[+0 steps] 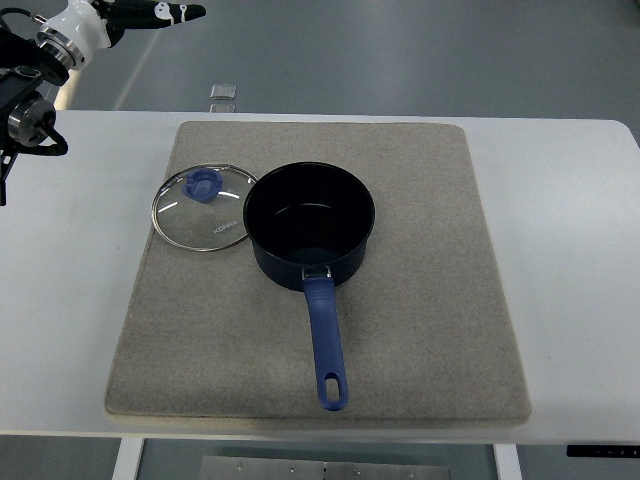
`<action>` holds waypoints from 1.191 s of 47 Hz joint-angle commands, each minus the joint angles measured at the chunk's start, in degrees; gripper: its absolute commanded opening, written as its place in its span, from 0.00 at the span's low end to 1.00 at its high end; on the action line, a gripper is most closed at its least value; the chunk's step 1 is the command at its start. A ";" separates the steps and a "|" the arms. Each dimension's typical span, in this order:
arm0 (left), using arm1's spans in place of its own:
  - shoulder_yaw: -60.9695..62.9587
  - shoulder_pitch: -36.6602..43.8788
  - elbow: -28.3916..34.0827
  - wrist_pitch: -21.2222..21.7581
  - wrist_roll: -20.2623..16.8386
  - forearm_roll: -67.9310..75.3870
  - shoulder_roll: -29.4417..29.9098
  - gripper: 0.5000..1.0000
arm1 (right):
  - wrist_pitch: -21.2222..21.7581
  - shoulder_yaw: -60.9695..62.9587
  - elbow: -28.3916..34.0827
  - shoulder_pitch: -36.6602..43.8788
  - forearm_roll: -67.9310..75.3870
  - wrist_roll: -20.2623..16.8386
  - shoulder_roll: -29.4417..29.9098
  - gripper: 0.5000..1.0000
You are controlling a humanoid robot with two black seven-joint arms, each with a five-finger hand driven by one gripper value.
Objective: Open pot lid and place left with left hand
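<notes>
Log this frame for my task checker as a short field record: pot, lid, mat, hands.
pot: dark blue saucepan, uncovered, upright on the mat, nothing visible inside
pot handle: blue, points toward the near edge of the mat
lid: glass with a blue knob, lies flat on the mat to the left of the pot, rim at or slightly under the pot's edge
mat: grey, square, on the white table
left hand: upper left corner, off the mat, holds nothing; finger state unclear
right hand: not in view
task state: lid already off and set left

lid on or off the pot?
Off. The glass lid lies flat on the mat left of the open saucepan, knob up.
</notes>
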 commanded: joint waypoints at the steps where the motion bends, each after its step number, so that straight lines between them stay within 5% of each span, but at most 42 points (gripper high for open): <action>1: -3.03 0.98 2.67 0.42 0.00 -0.16 -1.79 0.98 | 0.00 -0.08 0.00 0.08 0.00 0.01 0.00 0.83; 56: -9.90 13.02 4.34 5.61 0.00 -17.39 -11.20 0.98 | 0.00 0.01 0.00 -0.01 0.00 0.01 0.00 0.83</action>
